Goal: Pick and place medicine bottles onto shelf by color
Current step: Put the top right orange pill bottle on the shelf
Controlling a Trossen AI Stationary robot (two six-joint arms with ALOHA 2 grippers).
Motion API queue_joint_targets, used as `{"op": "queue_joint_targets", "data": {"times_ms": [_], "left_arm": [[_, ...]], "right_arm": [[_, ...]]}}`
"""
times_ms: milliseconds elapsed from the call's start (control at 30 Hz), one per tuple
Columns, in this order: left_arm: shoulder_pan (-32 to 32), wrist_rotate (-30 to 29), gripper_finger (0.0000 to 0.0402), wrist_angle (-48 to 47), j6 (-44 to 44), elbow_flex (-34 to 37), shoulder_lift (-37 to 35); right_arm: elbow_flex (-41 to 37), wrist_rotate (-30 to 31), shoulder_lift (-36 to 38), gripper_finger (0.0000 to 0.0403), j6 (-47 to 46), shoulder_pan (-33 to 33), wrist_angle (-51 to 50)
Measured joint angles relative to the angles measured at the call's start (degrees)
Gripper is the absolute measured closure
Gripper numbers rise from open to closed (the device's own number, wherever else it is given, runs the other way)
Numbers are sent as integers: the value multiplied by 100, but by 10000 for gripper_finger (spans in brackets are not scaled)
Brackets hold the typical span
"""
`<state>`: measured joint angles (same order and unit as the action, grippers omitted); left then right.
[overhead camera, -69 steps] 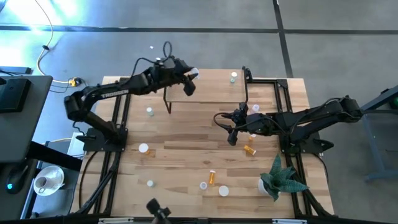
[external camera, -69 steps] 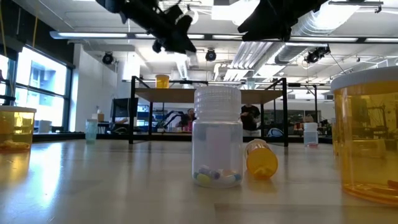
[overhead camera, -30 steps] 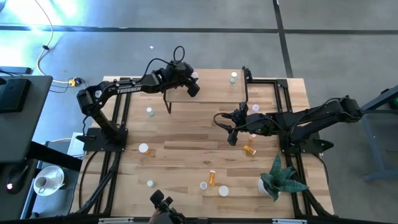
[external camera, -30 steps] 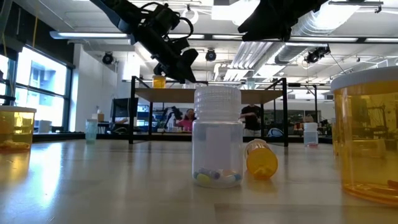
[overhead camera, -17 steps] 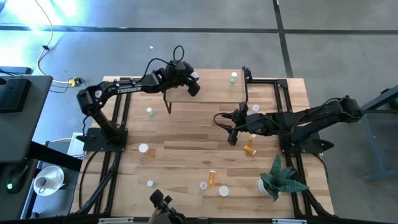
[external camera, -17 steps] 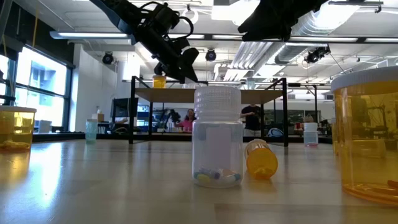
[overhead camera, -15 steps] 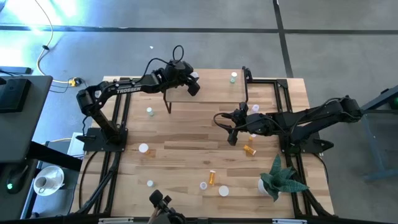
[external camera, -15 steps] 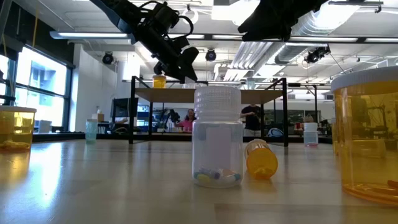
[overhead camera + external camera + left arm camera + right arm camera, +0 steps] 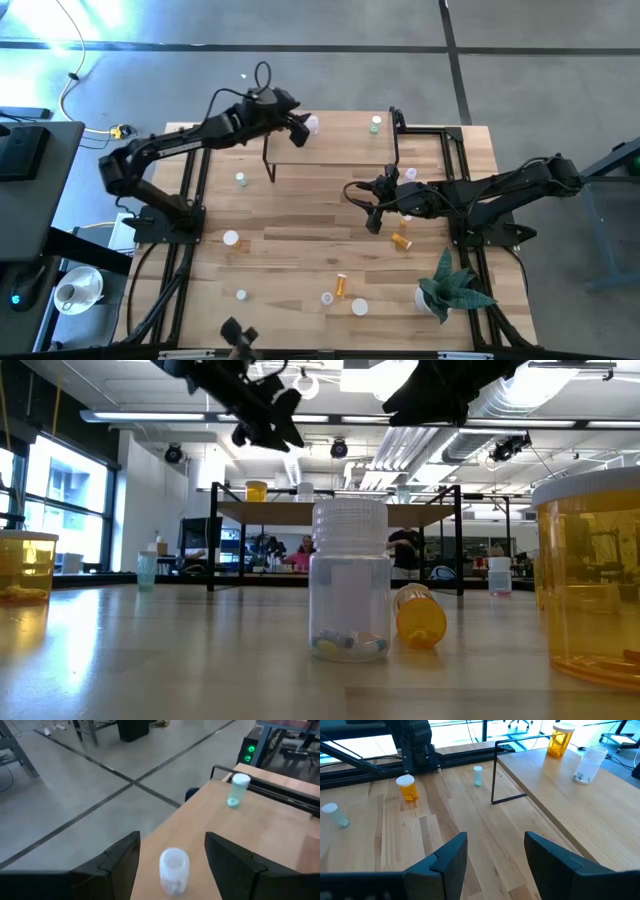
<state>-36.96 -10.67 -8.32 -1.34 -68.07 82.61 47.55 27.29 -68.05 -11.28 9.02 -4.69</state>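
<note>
Wooden shelf (image 9: 330, 150), 12 o'clock: clear bottle (image 9: 312, 124) now stands freed; left gripper (image 9: 297, 127) has backed off, open and empty. Right gripper (image 9: 372, 211) idle mid-table, open, empty. Three placements done.

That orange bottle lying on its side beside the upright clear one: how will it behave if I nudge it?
The orange bottle rests on its round wall, so a nudge would probably set it rolling. It is a small plastic vial, so likely light. Its smooth curved body may slip unless gripped squarely.
</note>
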Motion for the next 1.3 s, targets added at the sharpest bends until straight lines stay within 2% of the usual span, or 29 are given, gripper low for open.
{"op": "queue_joint_targets", "data": {"times_ms": [167, 300, 433, 700, 933, 1067, 1167, 1300], "left_arm": [[176, 63, 188, -727, 2, 0, -632], [443, 423, 188, -1617, 225, 2, -1099], [804, 444, 188, -1755, 202, 458, -1460], [1645, 404, 188, -775, -155, 1791, -1930], [2501, 373, 188, 740, -326, 2764, -2002], [2910, 113, 188, 1427, -463, 3198, -2002], [3131, -44, 188, 1752, -472, 3372, -2002], [3296, -100, 188, 1892, -557, 3387, -2002]], "right_arm": [[0, -3, 43, 214, 53, 2, -28], [0, 3, 272, 214, -163, 105, -171], [0, 0, 450, 214, -338, 305, -455], [0, -8, 728, 214, -860, 683, -987], [0, -7, 1315, 214, -1859, 726, -2091], [8, -6, 1725, 214, -2193, 662, -2644], [312, 19, 1915, 214, -2526, 493, -3425], [1054, 238, 1880, 214, -3169, 174, -5002]]}}
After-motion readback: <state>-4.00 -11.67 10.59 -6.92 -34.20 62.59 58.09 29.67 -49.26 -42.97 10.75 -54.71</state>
